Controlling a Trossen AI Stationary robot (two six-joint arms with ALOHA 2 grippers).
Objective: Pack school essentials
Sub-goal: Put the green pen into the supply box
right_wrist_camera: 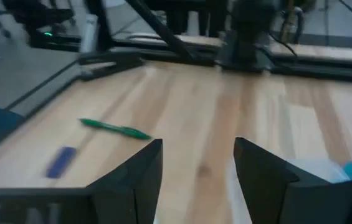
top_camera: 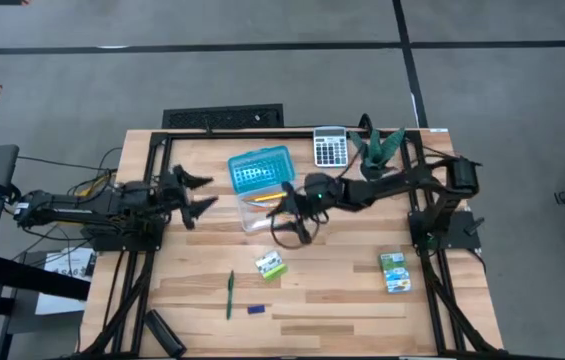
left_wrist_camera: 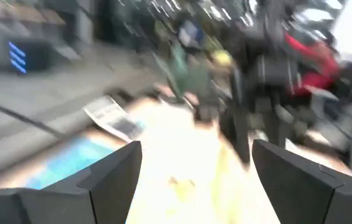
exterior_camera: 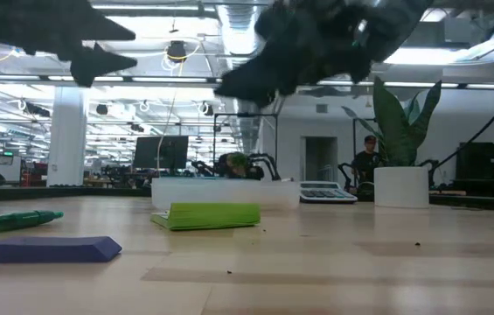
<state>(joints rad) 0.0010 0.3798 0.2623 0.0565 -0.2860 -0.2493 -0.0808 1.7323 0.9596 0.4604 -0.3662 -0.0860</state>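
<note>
The pencil case lies open: its blue lid [top_camera: 259, 169] is toward the far side and its clear tray [top_camera: 254, 216] holds orange and yellow pencils [top_camera: 265, 198]. My right gripper [top_camera: 287, 208] hovers open over the tray, its fingers [right_wrist_camera: 143, 174] empty. My left gripper [top_camera: 200, 194] is open in the air, left of the case. The green-white block [top_camera: 270, 265], green pen [top_camera: 230, 295], blue piece [top_camera: 255, 309] and green-blue packet [top_camera: 394, 272] lie flat on the table nearer me. I cannot make out the scissors.
A grey calculator [top_camera: 330, 147] and a potted plant [top_camera: 377, 145] stand at the far edge, right of the case. A black object [top_camera: 162, 334] lies at the near left corner. Bare wood [top_camera: 332, 290] shows between block and packet. A person [exterior_camera: 366, 162] stands in the room behind.
</note>
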